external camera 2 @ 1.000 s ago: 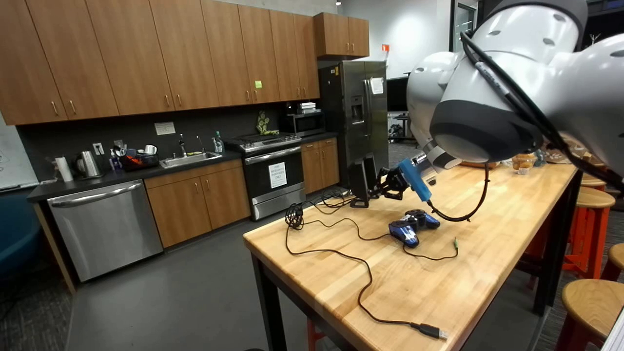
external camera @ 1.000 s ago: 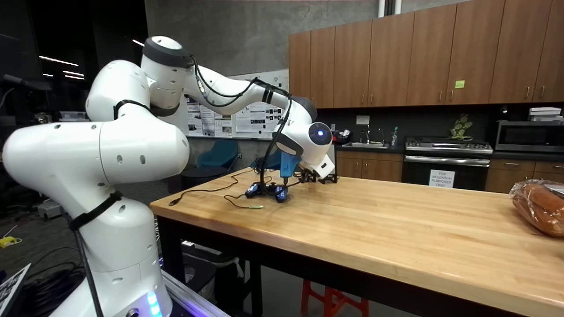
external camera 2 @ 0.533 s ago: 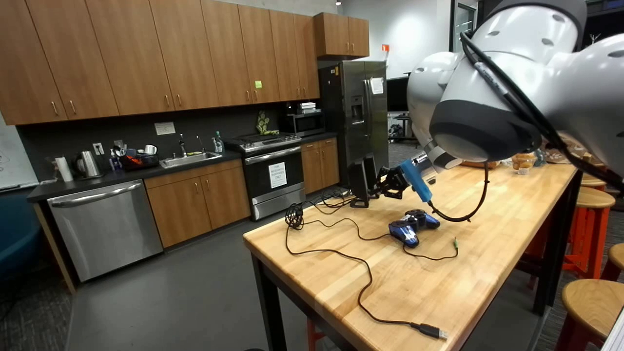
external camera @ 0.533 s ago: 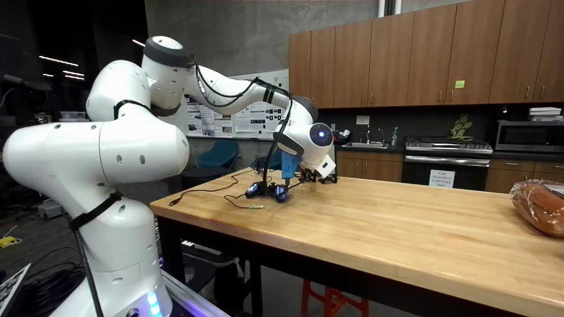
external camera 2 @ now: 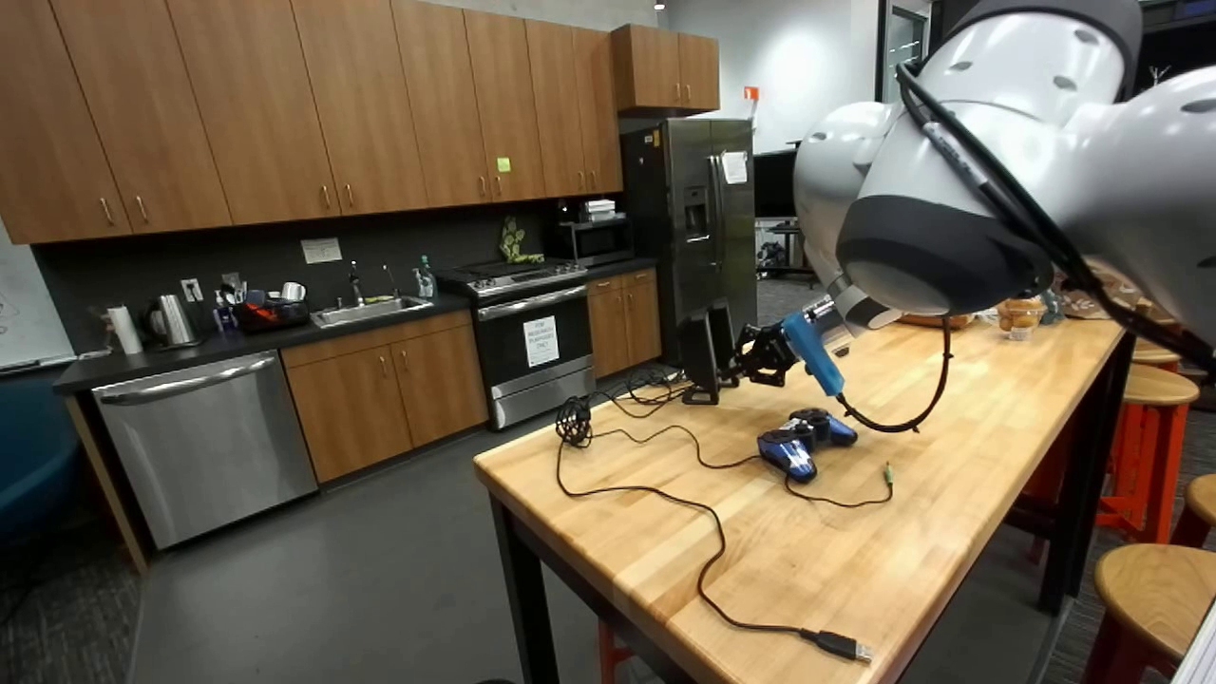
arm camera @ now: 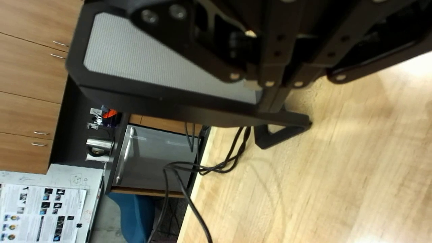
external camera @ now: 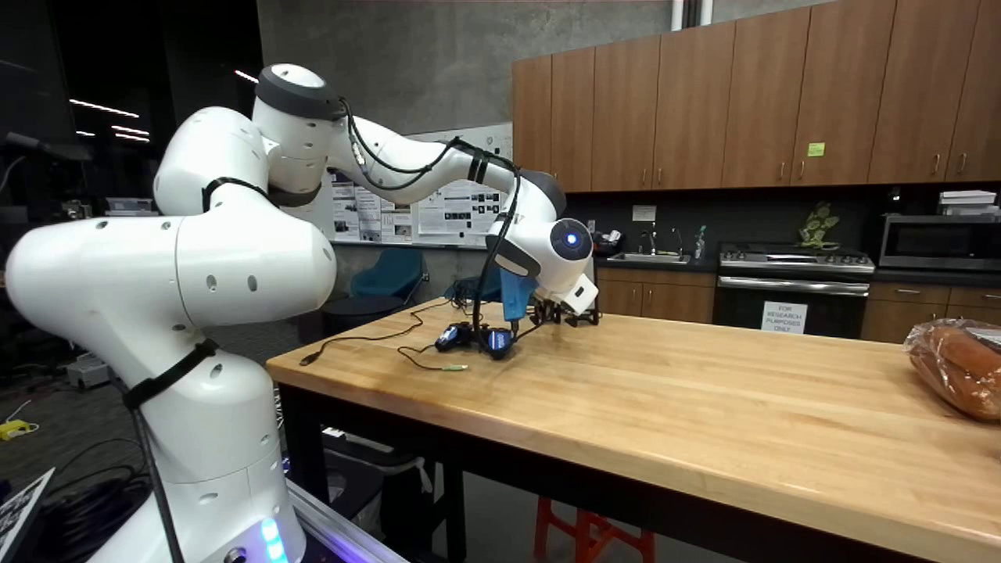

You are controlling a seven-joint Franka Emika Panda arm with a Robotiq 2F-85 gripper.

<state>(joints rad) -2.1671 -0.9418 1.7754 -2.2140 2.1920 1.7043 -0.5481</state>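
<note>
In the wrist view my gripper (arm camera: 272,108) comes in from the top, its two fingers pressed together with nothing seen between them. Directly behind the fingertips stands a black speaker with a grey mesh front (arm camera: 162,60) and an angled foot (arm camera: 281,133); whether the tips touch it I cannot tell. An exterior view has the gripper (external camera 2: 745,367) pointing at a pair of dark upright panels, the nearer being the black speaker (external camera 2: 698,359). A blue bracket (external camera 2: 812,353) with a cable sits on the wrist. Elsewhere the white wrist (external camera: 547,262) mostly hides the gripper.
A blue and black gamepad (external camera 2: 788,454) lies on the wooden table (external camera 2: 655,560) just below the wrist. Thin black cables run over the tabletop, one ending in a USB plug (external camera 2: 841,646). A plastic-wrapped brown item (external camera: 954,367) rests at the table's far end.
The wrist and its blue bracket have shifted very slightly to the right in both exterior views. The gamepad, cables and speakers stay where they were.
</note>
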